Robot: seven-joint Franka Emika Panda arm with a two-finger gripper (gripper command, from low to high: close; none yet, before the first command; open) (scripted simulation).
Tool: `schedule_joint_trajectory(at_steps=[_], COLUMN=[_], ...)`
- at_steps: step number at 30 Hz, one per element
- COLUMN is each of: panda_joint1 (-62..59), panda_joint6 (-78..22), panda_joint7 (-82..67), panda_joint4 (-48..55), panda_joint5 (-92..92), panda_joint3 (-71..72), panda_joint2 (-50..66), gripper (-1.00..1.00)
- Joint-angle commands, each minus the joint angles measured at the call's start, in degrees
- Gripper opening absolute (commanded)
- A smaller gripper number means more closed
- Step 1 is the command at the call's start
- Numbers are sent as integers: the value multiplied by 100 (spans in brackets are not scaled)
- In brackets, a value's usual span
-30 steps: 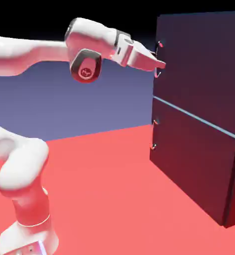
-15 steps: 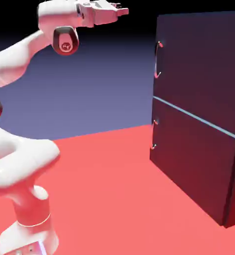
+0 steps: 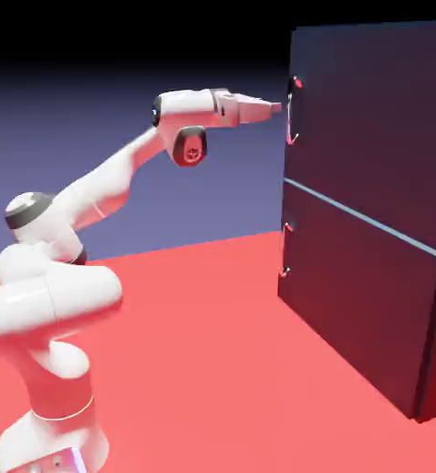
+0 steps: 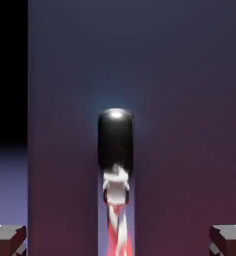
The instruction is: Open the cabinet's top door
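- Exterior view: top door shut, flush in the cabinet, filling the part above the thin light seam.
- Handle mounted upright at the door's edge nearest the arm, a thin bar bowed outward with reddish ends.
- Below the seam, lower panel also shut, with its own small handle at the same edge, straight beneath the upper handle.
- Gripper level with the upper handle's middle, pointing at it, just short of it; contact cannot be told from this view.
- Arm stretched from its base on the red floor, up and across toward the handle, wrist roughly horizontal.
- Hand view: door filling most of the frame, handle dead centre, seen end-on as a dark rounded bar with a pale and reddish lower stretch.
- Finger tips at the bottom corners, spread wide, well apart to either side of the handle, with nothing between the pads: released.
- Left of the door's edge, black background above, blue-violet backdrop lower down.
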Motion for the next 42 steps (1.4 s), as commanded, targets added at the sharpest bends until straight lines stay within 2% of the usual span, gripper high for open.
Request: schedule_joint_trajectory(at_steps=[1, 4, 5, 12, 25, 35, 42], panda_joint1=[-180, -605, -605, 330, 2295, 3634, 3670], panda_joint6=[29, 98, 98, -369, -2151, -4062, -5557], panda_joint7=[21, 72, 72, -1396, -3541, -4789, -5336], panda_joint4=[197, 663, 663, -496, -3196, -5254, -6073], panda_joint5=[27, 91, 91, 1335, 2658, 2209, 1262], panda_joint3=[15, 50, 50, -71, -692, -2026, -3479], panda_joint2=[42, 142, 142, 3, -321, -379, -378], gripper=[0, 0, -100, -100, -100, -100, -100])
